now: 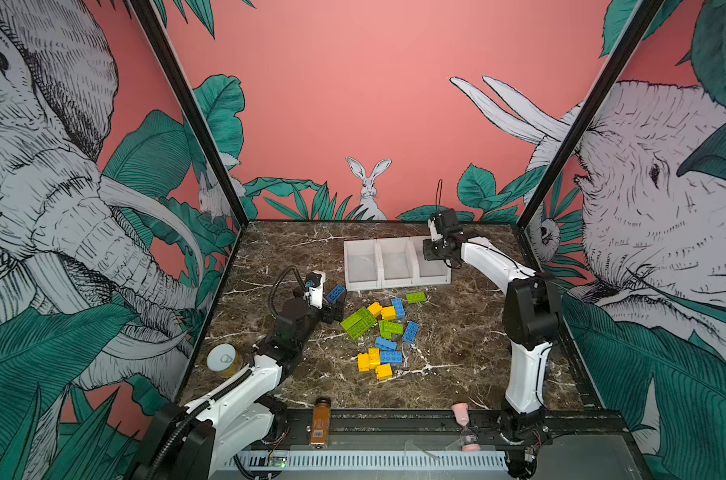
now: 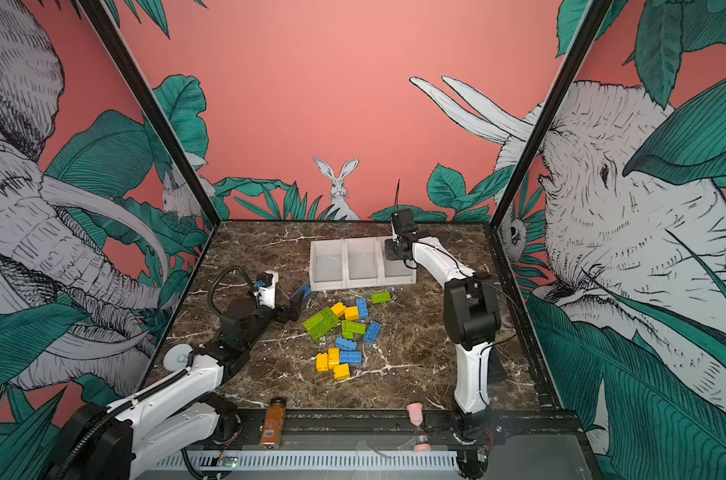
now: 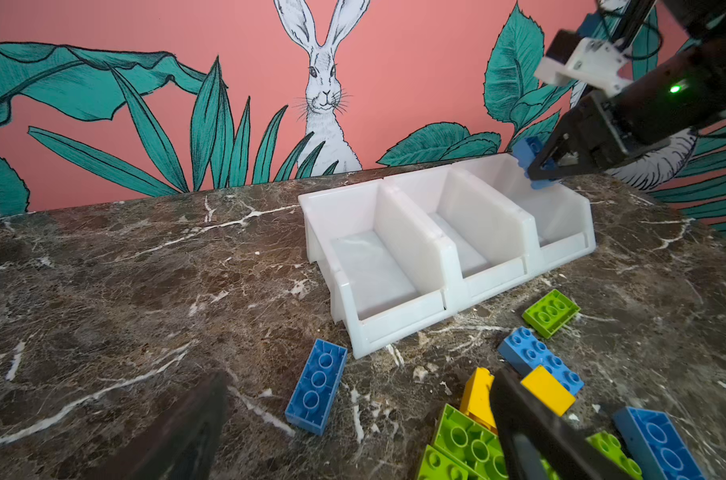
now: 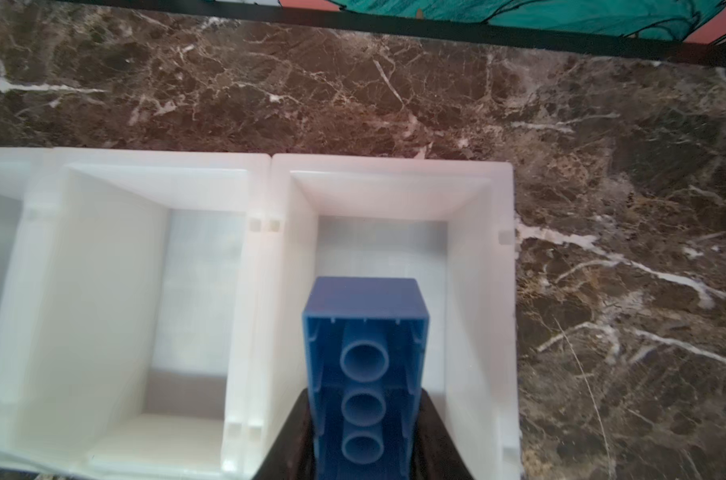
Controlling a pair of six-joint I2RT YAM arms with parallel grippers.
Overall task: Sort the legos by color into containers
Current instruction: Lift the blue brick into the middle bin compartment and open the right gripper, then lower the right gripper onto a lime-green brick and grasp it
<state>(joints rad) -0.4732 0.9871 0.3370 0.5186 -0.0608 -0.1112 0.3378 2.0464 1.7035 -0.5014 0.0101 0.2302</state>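
Brown marble tabletop (image 1: 457, 353), white veins. Containers (image 1: 380, 262): 3 white bins joined in a row at far centre, low lips facing the heap. Legos (image 1: 380, 332) lie loose in a heap mid-tabletop, in front of the bins. Yellow, lime and blue are mixed, several touching or overlapping.

Right gripper (image 3: 542, 172) is over the R-end bin, clamped on a blue oblong brick (image 4: 365, 332). The brick hangs over that bin's opening, hollow underside toward the wrist cam. Can't tell if it touches the bin.

Left gripper (image 2: 298, 302) is raised at the L edge of the heap, jaws spread wide, nothing held. A lone blue brick (image 3: 316, 386) lies flat on the tabletop beyond and below its fingers, apart from both.

Near edge: round tin (image 1: 224, 359) at L, amber bottle (image 1: 320, 422) and pink hourglass (image 1: 465, 428) on the front rail. Lone lime brick (image 1: 416, 297) lies just in front of the R bin, apart from the heap.
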